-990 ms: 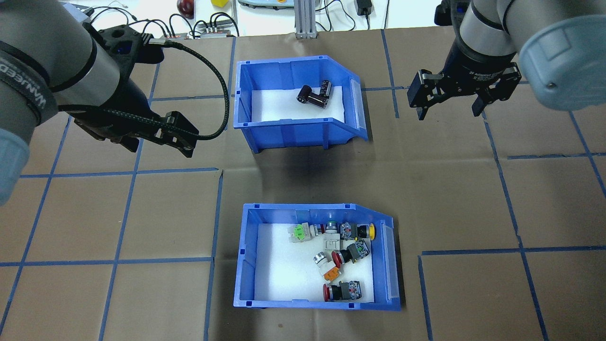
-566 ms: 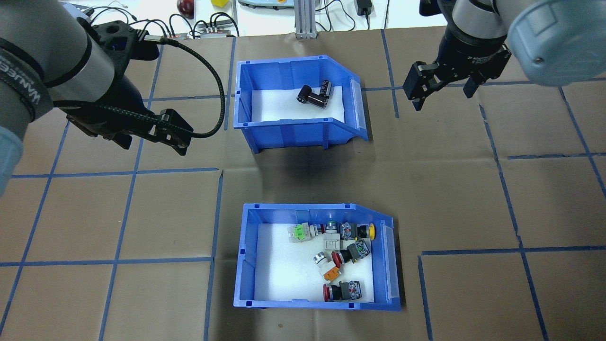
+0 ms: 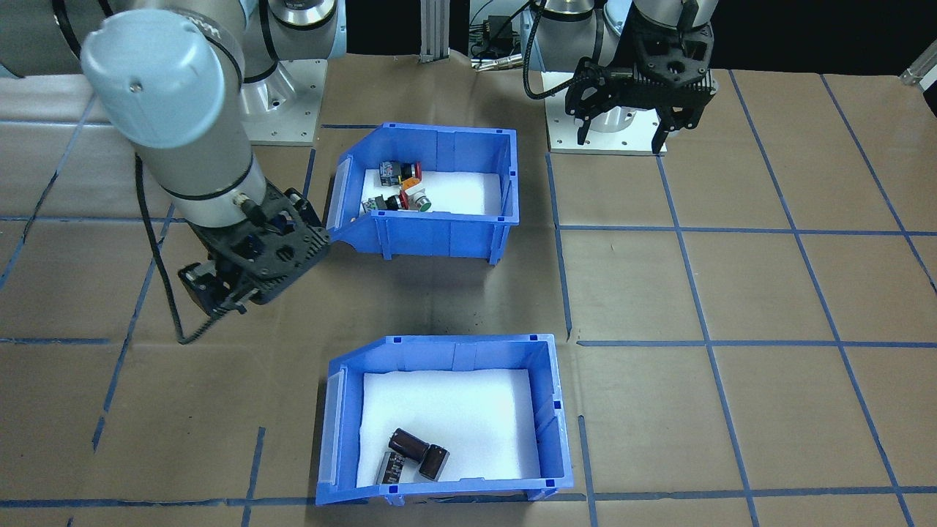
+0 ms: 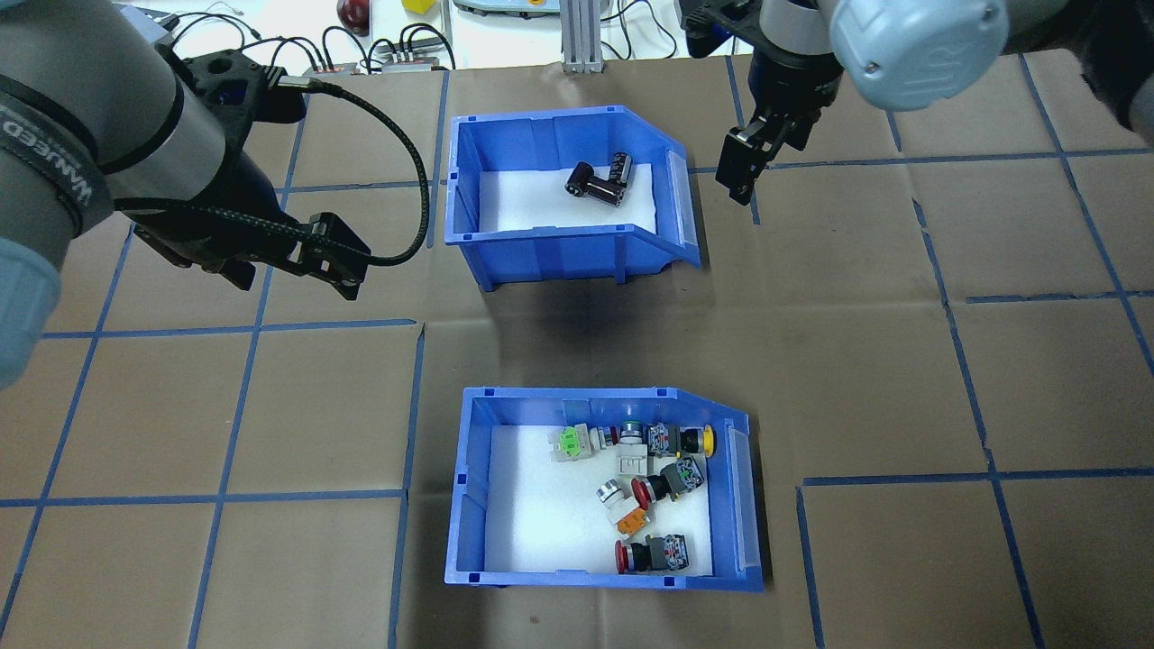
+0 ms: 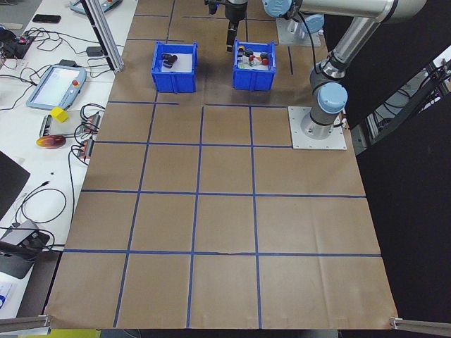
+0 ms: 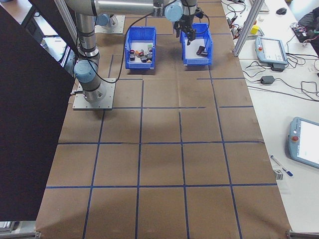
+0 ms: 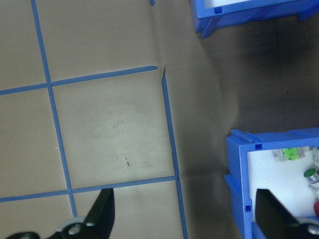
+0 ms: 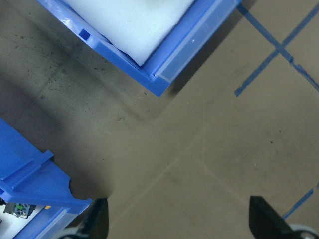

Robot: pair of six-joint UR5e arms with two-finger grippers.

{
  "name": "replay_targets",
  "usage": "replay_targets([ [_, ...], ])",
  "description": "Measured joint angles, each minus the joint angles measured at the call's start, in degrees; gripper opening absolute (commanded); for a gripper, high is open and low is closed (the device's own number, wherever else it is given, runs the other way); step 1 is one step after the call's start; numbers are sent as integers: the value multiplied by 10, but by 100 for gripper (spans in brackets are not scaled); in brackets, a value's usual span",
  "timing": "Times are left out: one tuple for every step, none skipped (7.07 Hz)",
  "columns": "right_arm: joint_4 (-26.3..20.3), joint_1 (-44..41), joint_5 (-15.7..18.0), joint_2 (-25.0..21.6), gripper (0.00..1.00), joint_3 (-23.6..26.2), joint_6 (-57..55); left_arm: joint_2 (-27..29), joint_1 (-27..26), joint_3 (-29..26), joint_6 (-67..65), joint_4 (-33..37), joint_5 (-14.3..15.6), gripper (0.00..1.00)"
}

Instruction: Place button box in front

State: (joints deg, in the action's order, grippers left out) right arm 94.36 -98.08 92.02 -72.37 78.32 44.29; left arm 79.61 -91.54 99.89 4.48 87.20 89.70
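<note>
Both wrist views show the blue plastic button box only at the edge, with the open, empty left gripper fingers over bare table. The right gripper, also spread and empty, hangs beside the blue cylinder bin.

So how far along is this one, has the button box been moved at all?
Nothing looks done. The button box sits on the table on the robot's side, the cylinder bin beyond it, neither gripped. In hand: the right gripper, open and empty, hangs beside the cylinder bin's open end; the left gripper, open, hovers over bare table. Left to do: the whole grasp and placement.
</note>
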Motion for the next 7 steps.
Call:
replay_targets([
  [0,-30,9,35,100,-34,73,1,-1,20,-63,-12,-13,100],
  [1,-64,19,63,100,-64,132,-13,-3,53,-177,-21,-26,100],
  [2,-95,24,87,100,-93,161,-41,-5,95,-296,-30,-45,99],
  [2,-120,24,109,100,-121,173,-78,-7,144,-408,-40,-66,99],
  [1,-140,23,130,100,-145,179,-123,-10,201,-536,-46,-81,98],
  [1,-156,21,148,100,-159,182,-164,-21,253,-652,-51,-95,98],
  [2,-170,21,164,100,-164,184,-194,-46,295,-763,-58,-109,98],
])
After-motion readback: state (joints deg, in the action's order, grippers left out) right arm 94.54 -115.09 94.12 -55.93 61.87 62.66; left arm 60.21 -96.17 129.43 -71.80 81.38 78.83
